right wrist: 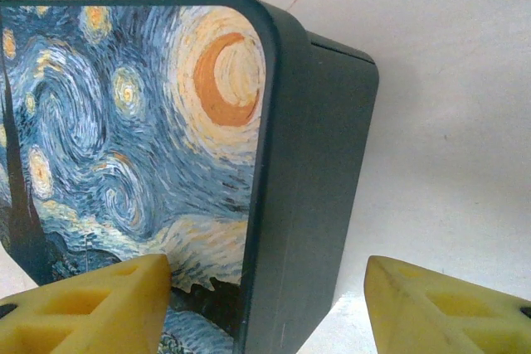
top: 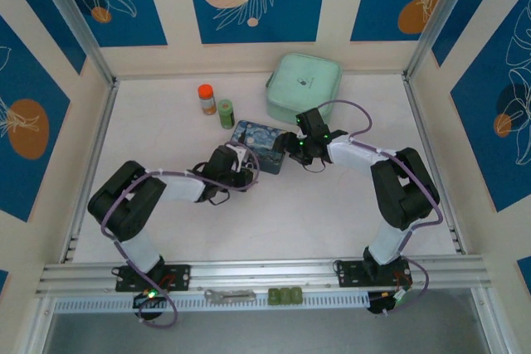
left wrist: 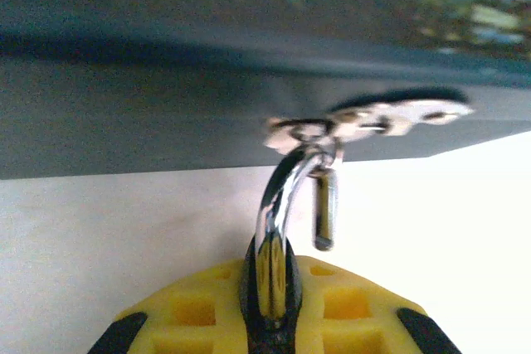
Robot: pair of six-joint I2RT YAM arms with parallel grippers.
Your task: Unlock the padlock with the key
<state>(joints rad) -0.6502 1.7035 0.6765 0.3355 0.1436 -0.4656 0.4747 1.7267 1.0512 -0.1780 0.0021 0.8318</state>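
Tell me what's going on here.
The left gripper is shut on the padlock, whose shackle is hooked through the hasp on the side of the starry-night tin. One leg of the shackle ends free in the air, so the lock looks open, though it hangs on the hasp. The right gripper is open and straddles a corner of the tin, probably to steady it.

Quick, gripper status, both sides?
Left gripper: closed on the padlock.
Right gripper: open, straddling an edge of the painted tin.
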